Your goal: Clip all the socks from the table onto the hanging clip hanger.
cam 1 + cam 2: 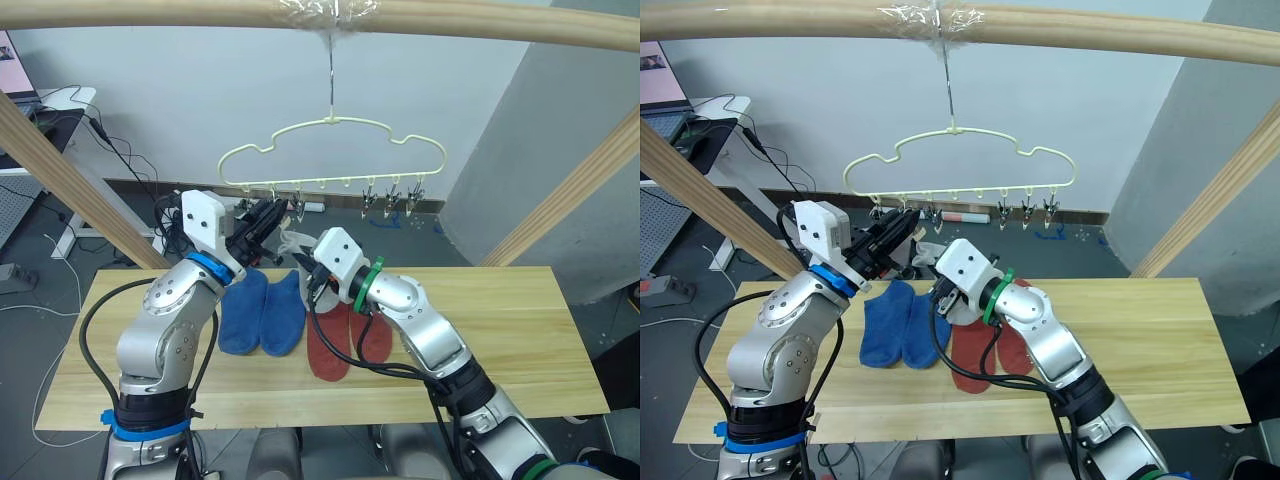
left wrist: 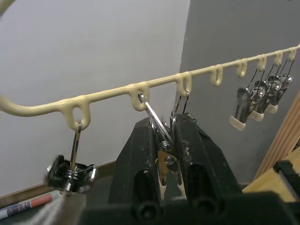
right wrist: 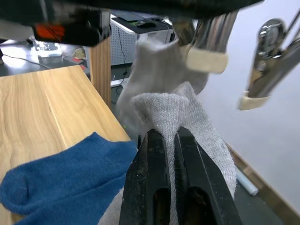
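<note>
The grey sock (image 3: pixel 180 117) is being pinched at its cuff between the closed fingers of the right gripper (image 3: pixel 171 140), its limp body drooping below, just under the clip hanger (image 1: pixel 330 150). Being light, soft knit, it is folding over itself, so it is probably best gripped near the cuff edge with a bunch of fabric pushed up into a clip; it should not slip much, but a thin single layer might pull out. A second grey sock (image 3: pixel 154 61) seems to be hanging already from a neighbouring clip, right behind the held one.

The left gripper (image 2: pixel 166 140) is squeezing a metal clip (image 2: pixel 161 154) at the hanger's left part, its fingers clamped on the clip's handles, apparently to spread its mouth for the sock. Three spare clips (image 1: pixel 393 195) are dangling at the hanger's right end.

Below the hanger, two blue socks (image 1: pixel 262 312) and two rust-red socks (image 1: pixel 345 345) are lying on the wooden table (image 1: pixel 520 340), waiting their turn. The hanger is hanging nearly still by its hook, taped to the wooden pole (image 1: pixel 480 22), so it may drift as the sock is pressed in. Both arms are crowding the same spot, and the hung sock is partly masking the clip mouth.
</note>
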`<control>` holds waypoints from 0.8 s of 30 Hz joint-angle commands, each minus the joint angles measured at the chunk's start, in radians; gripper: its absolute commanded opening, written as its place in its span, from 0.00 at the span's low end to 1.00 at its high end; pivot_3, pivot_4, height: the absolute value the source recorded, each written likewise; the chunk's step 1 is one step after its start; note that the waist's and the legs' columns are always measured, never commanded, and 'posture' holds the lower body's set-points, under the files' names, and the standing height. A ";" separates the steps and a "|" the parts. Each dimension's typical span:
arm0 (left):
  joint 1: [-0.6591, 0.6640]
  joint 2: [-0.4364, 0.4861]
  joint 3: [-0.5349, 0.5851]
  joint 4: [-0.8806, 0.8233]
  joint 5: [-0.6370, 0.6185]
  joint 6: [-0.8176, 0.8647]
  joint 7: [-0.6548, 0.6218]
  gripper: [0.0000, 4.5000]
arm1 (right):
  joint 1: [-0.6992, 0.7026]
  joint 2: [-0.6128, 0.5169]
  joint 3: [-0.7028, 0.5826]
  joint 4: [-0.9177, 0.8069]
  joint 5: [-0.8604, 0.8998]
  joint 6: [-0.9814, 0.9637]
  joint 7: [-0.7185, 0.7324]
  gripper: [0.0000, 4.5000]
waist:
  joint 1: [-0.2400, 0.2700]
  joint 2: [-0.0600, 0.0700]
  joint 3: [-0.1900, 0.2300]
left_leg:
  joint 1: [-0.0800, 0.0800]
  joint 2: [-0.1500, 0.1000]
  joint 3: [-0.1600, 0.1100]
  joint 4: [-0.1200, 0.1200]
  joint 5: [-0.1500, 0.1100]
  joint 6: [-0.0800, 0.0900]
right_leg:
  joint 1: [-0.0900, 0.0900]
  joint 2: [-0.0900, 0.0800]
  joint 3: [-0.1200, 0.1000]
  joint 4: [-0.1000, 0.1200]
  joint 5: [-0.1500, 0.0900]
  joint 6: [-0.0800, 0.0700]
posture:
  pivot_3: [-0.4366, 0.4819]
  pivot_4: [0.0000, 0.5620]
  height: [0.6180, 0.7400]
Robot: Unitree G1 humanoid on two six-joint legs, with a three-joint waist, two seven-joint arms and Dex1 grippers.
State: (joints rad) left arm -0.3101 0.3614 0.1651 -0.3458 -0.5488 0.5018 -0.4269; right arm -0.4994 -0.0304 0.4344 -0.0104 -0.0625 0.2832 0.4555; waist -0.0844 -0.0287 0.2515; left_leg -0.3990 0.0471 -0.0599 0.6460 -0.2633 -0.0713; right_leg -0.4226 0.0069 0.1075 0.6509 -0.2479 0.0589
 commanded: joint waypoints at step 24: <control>-0.009 0.034 0.039 -0.051 -0.077 0.062 0.008 0.06 | -0.020 0.121 -0.017 0.050 -0.016 -0.138 -0.093 0.00 | -0.002 0.000 0.000 | 0.000 0.000 -0.004 0.000 0.000 0.000 | 0.000 0.000 -0.005 0.003 0.000 -0.001 | 0.39 0.44 1.00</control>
State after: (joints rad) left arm -0.3110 0.3931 0.2016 -0.3476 -0.6124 0.5644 -0.4225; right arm -0.5000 0.0726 0.4227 0.0584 -0.0824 0.1788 0.3686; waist -0.0861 -0.0285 0.2516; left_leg -0.3993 0.0472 -0.0643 0.6462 -0.2631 -0.0716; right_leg -0.4224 0.0067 0.1028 0.6537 -0.2481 0.0582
